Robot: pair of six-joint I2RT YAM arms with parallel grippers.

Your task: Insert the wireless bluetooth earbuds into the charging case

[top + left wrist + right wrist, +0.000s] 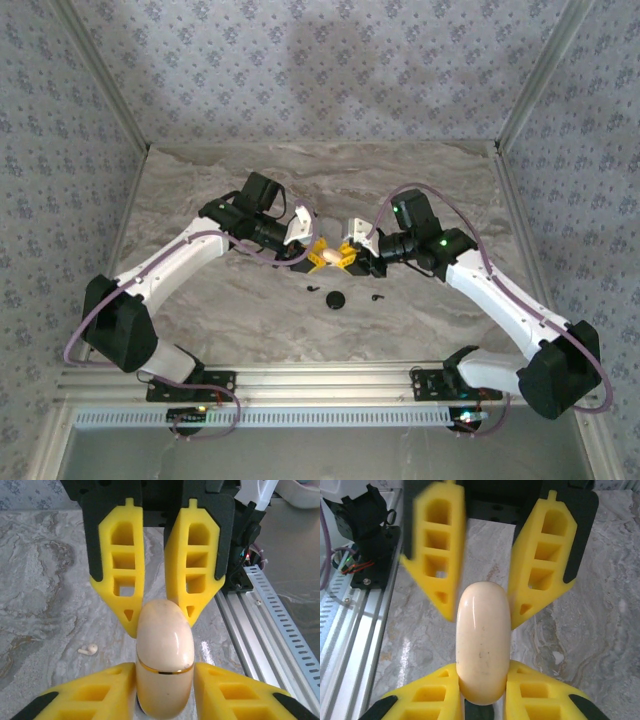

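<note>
Left end effector (164, 670) is clamped on the charging case (165, 640), a yellow finger tight on each flank just below the gold seam (172, 670). And here's the right end effector (481, 672) doing the same at the opposite end, its pads snug against both sides of the pale shell. So that's two arms on one small case, nose to nose over the middle of the table (450, 180).

Why two grips? My read is that the lid is shut, the seam runs unbroken, and one arm has to anchor the body while the other works the cap. A rounded, glossy shell like this would slip in a single pinch. From the right wrist, one of the left arm's fingers shows smeared, so something may be shifting there.

Now the cargo. One of the earbuds (313, 289) lies on the table on the near side of the case. The other earbud (377, 297) sits to its right, and a round black puck (335, 298) rests between them. All three are close under the grippers yet apart from them.

There's also a small pale bud-shaped piece (89, 650) on the marble on the far side of the case. I can't say what it belongs to.

Nothing is inserted yet. The case has to open first, and with both arms occupied, one must let go before any pickup.
</note>
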